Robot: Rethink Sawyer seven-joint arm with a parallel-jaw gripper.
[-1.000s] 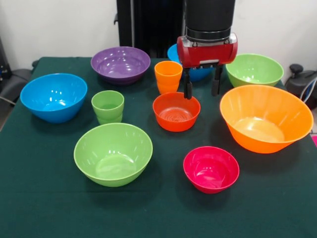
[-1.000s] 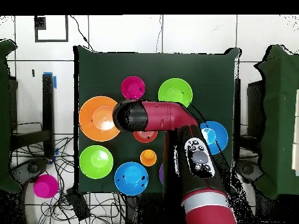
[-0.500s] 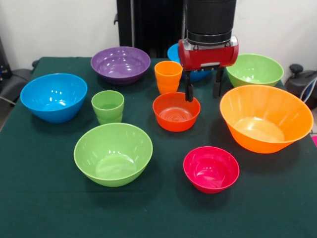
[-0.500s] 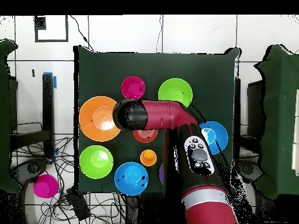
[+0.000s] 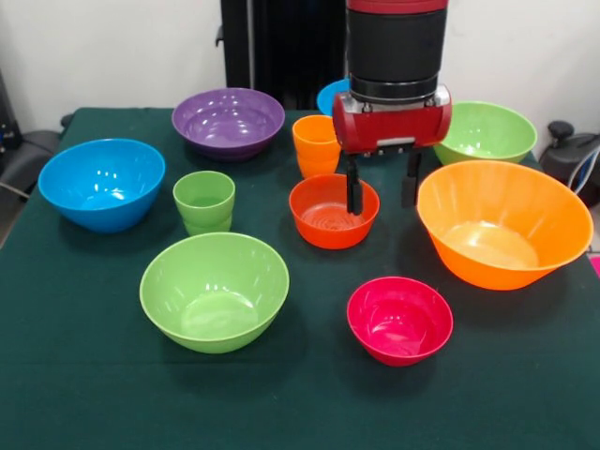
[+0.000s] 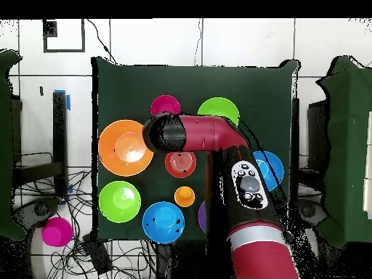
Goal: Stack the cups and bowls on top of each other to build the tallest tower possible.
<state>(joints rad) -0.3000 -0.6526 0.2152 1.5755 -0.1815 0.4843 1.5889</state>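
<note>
My gripper (image 5: 382, 204) hangs open, empty. One finger (image 5: 353, 192) stands over the right rim of the small orange-red bowl (image 5: 328, 214); the other finger is over the cloth between that bowl and the large orange bowl (image 5: 502, 225). The orange cup (image 5: 314, 142) stands just behind the orange-red bowl, the green cup (image 5: 203, 200) to its left. Around them sit a purple bowl (image 5: 228, 120), a blue bowl (image 5: 101, 183), a green bowl (image 5: 214, 289), a magenta bowl (image 5: 399, 319), a far green bowl (image 5: 483, 131) and a blue bowl (image 5: 330, 94) mostly behind the arm. Nothing is stacked.
From overhead the arm (image 6: 218, 138) covers the green cup and part of the magenta bowl (image 6: 164, 105). The orange-red bowl (image 6: 180, 164) shows just below the wrist. A magenta round object (image 6: 56, 231) lies off the table among cables.
The gripper has come forward, from behind the orange-red bowl to over its right rim. Its fingers stay open. No cup or bowl has moved.
</note>
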